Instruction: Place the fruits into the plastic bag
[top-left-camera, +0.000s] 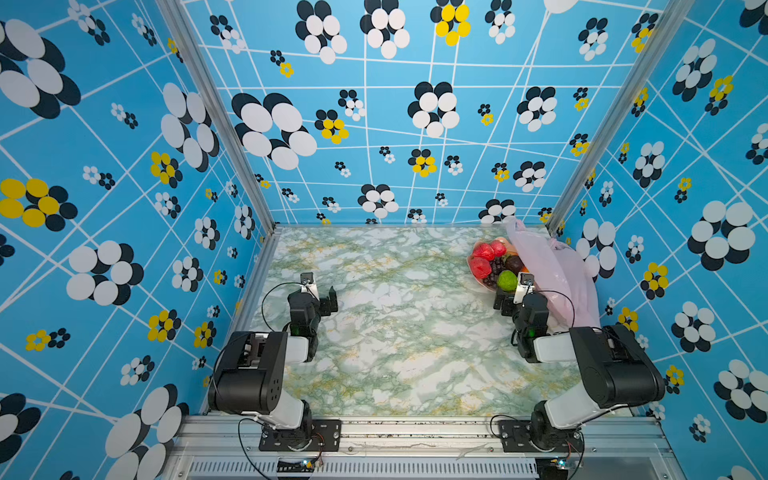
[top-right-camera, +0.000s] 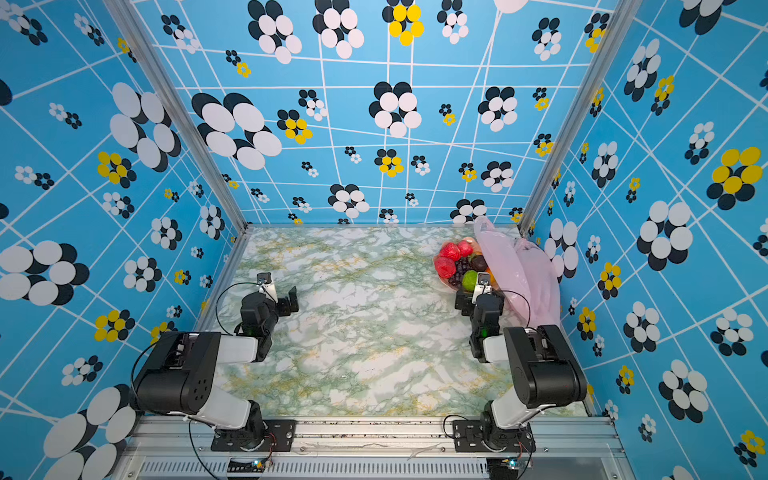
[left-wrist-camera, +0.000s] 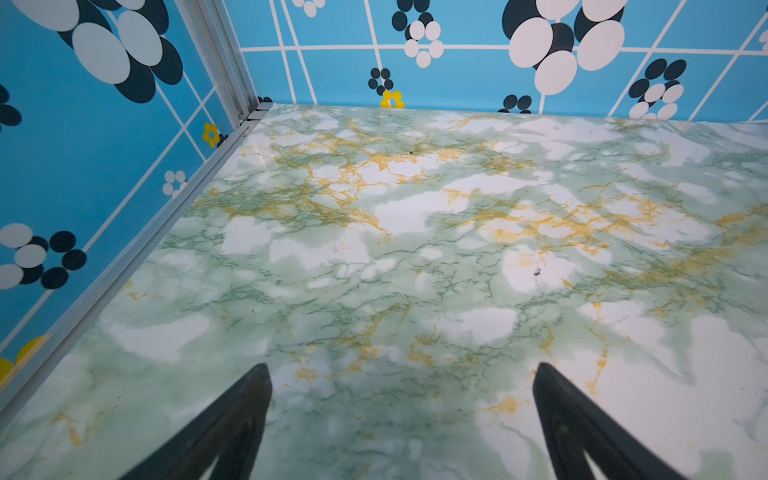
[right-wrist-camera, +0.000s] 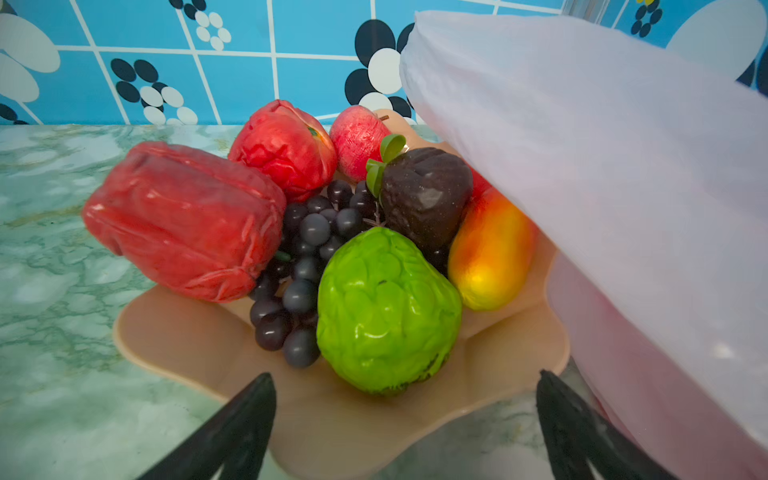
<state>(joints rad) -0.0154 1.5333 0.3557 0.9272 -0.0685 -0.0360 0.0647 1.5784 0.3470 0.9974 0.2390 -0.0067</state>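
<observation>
Green fruit (right-wrist-camera: 386, 316): front of the pile in the bowl (right-wrist-camera: 199, 332), by the near rim; dead ahead of the right gripper and just past its tips; roundish, no marked long axis.
Grape bunch (right-wrist-camera: 307, 257): middle of the bowl, touching the green fruit, trailing toward the near rim.
Maroon fruit (right-wrist-camera: 424, 195): behind the green fruit, deeper in the bowl, leaves uppermost.
Mango (right-wrist-camera: 490, 257): bag side of the bowl, long axis running near rim to far, partly hidden under the bag.
Red fruits (right-wrist-camera: 187, 220): side of the bowl away from the bag; largest one lying crosswise, overhanging the rim.
Plastic bag (right-wrist-camera: 602, 166): slumped against the bowl, draped over its rim beside the mango; mouth not visible.
Right gripper (right-wrist-camera: 405, 376): jaws spread wide, nothing between them, poised at the bowl's near rim; clearly the nearer arm.
Left gripper (left-wrist-camera: 401, 368): likewise wide and empty, over bare table (left-wrist-camera: 415, 216), well apart from the bowl.
Next move, as a judgement: short reach forward and down onto the green fruit, then sideways to the bag; bag mouth probably wants opening first.
</observation>
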